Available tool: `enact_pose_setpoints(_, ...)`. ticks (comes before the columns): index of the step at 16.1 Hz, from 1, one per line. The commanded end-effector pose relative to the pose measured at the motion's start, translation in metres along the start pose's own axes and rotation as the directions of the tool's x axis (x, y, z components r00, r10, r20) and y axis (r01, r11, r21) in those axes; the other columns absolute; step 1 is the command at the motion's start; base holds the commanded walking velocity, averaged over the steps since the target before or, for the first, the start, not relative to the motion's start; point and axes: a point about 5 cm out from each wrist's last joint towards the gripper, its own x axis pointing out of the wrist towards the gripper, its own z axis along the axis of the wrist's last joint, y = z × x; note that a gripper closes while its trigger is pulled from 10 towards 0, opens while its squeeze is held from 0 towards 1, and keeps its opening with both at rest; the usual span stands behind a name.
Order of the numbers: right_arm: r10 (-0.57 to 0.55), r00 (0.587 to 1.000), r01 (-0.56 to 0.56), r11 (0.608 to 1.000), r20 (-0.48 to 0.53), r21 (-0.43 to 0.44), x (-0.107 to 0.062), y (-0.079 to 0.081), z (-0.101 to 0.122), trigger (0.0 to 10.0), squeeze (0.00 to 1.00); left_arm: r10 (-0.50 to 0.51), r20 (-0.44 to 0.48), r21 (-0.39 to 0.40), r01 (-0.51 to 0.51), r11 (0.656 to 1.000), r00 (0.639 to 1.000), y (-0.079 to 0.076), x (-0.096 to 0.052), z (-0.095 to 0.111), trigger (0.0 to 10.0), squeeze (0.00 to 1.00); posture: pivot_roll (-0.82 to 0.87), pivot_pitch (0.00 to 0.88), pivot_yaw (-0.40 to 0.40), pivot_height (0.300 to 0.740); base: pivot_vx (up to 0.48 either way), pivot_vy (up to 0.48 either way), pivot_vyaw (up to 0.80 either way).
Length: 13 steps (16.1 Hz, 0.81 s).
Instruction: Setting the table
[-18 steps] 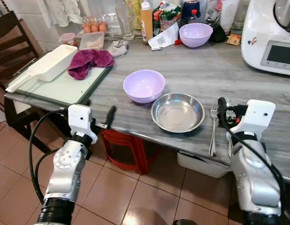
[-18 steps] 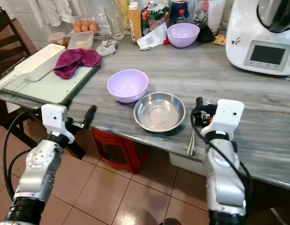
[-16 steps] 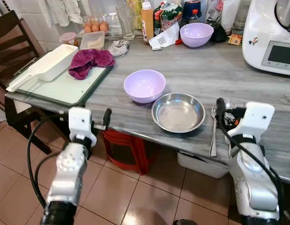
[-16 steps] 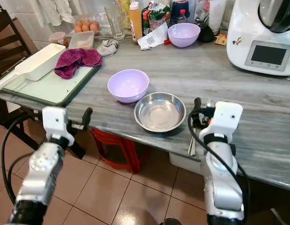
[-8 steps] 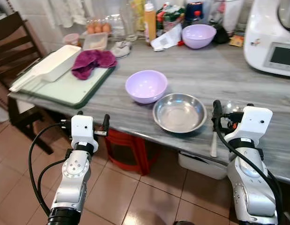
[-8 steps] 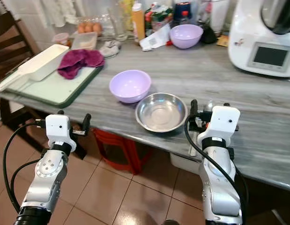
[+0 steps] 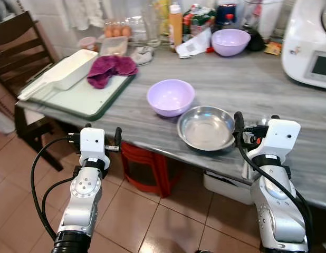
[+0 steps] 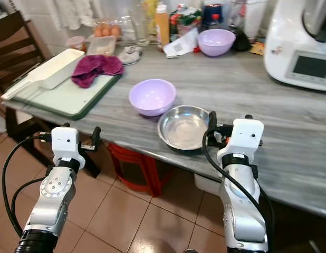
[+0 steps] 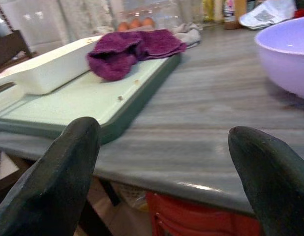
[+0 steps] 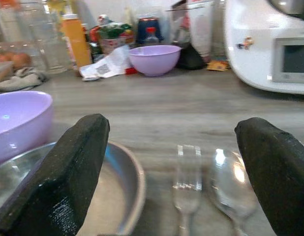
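Observation:
A lilac bowl and a steel bowl stand side by side near the front edge of the grey marble table. A fork and a spoon lie just right of the steel bowl, straight ahead of my right gripper. That gripper is open at the table's edge, holding nothing. My left gripper is open too, just above and in front of the table's edge, facing the green board. A second lilac bowl sits at the back.
The green board at the left carries a white container and a purple cloth. Eggs, bottles and a white appliance line the back. A dark chair stands left; a red stool is under the table.
The whole view has shifted a little, so the camera moved. My left gripper has turned a little, still facing the table edge. The right gripper stays open by the fork and spoon.

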Motion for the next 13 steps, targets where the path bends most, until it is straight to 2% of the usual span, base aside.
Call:
enact_pose_setpoints(1,0.006,1.0,-0.006,1.0,-0.004,0.008,-0.0012,0.0007,-0.0017,10.0,0.0,0.012,-0.017,0.007,-0.012,1.0,1.0,0.0032,0.0013,-0.0012,10.0,0.0,-0.21,0.069,0.118,0.74,-0.247,0.0,-0.8)
enact_pose_setpoints(8,-0.005,1.0,0.005,1.0,-0.014,0.02,-0.0025,-0.0019,-0.004,10.0,0.0,0.007,-0.028,0.009,-0.007,1.0,1.0,0.0034,0.0021,-0.0019,10.0,0.0,-0.22,0.077,0.12,0.74,-0.284,0.0,-0.75)
enact_pose_setpoints(13,-0.045,0.999,0.046,0.997,-0.023,0.056,-0.0005,-0.0055,-0.0039,10.0,0.0,-0.007,-0.031,0.011,0.007,1.0,1.0,0.0027,0.0025,-0.0018,10.0,0.0,-0.22,0.078,0.123,0.74,-0.288,0.0,0.0)
